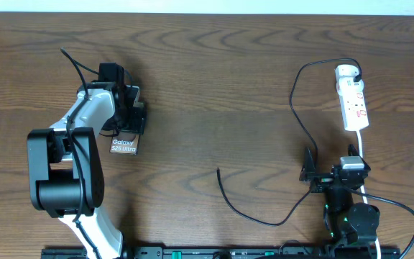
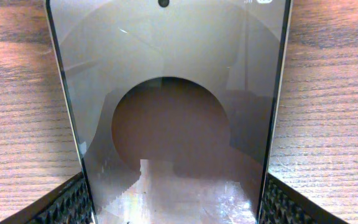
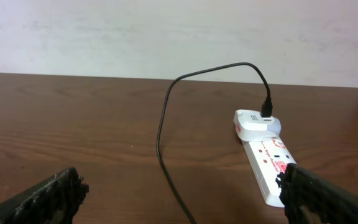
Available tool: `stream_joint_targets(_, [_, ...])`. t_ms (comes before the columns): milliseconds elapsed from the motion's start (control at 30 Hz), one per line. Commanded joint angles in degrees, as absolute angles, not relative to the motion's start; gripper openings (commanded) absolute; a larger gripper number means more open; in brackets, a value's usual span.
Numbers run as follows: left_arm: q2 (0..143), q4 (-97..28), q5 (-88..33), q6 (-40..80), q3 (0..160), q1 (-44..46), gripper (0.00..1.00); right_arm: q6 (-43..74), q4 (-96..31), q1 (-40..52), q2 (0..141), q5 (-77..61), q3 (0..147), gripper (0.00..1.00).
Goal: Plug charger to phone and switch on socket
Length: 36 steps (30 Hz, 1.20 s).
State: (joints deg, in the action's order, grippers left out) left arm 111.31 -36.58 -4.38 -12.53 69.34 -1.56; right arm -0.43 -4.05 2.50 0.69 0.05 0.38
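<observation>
Straddling the phone (image 1: 124,146) at left, the left gripper (image 1: 126,119) seemingly pinched its edges. The right gripper (image 1: 309,173) sat spread, empty. The charger (image 1: 254,216) tip lay unplugged mid-table, with the socket (image 1: 353,101) untouched far right.

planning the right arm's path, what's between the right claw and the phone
In the overhead view, only the loose end of the charger lies between the right claw and the phone; the rest of that stretch is bare table.
</observation>
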Motion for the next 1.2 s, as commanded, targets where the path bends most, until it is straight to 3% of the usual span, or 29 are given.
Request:
stream_joint_targets(0, [114.13,-37.01,-5.37,-13.47,66.59,-1.54,0.73,0.19,-4.29,2.94,0.38,0.73,0.32,0.99])
stream_joint_targets(400, [114.13,-37.04,-5.37,-13.47,66.59,-1.54,0.66,0.19,-4.29,2.94,0.38,0.73,0.32,0.99])
stream_joint_targets(633, [114.13,-37.06,-5.37,-13.47,66.59,-1.54,0.52,0.19,-4.29,2.94,0.38,0.73,0.32,0.99])
stream_joint_targets(933, [114.13,-37.17,-5.39,-13.45,66.59,-1.54,0.10,0.19,-4.29,2.94,0.38,0.73,0.32,0.99])
stream_joint_targets(1167, [114.13,-37.19,-5.37,-13.45,66.59,-1.54,0.08,0.19,-4.29,2.94,0.38,0.73,0.32,0.99])
